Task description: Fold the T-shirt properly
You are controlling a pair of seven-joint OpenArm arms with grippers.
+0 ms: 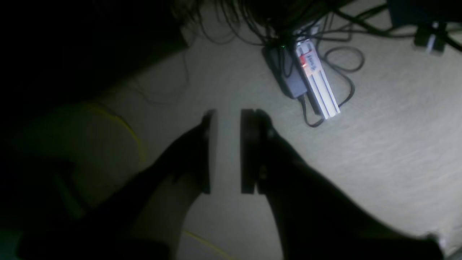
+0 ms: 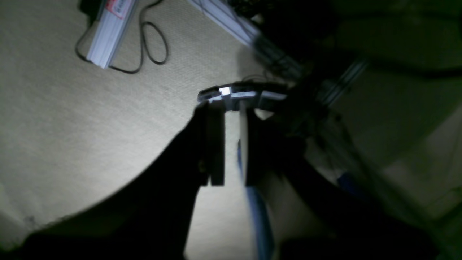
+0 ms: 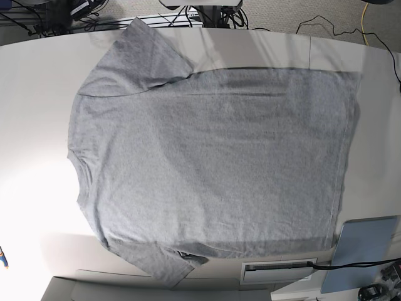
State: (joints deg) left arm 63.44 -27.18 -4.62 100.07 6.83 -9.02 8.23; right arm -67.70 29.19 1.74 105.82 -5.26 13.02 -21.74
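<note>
T-shirt [image 3: 213, 163] flat; lower sleeve half-hidden

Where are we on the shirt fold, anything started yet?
Done: the T-shirt lies spread flat on the table, plain side up, collar toward the base view's left; no fold shows. In hand: nothing. The left hand and right hand hang over the carpeted floor with a gap between their fingers, empty. Left: every fold.
</note>
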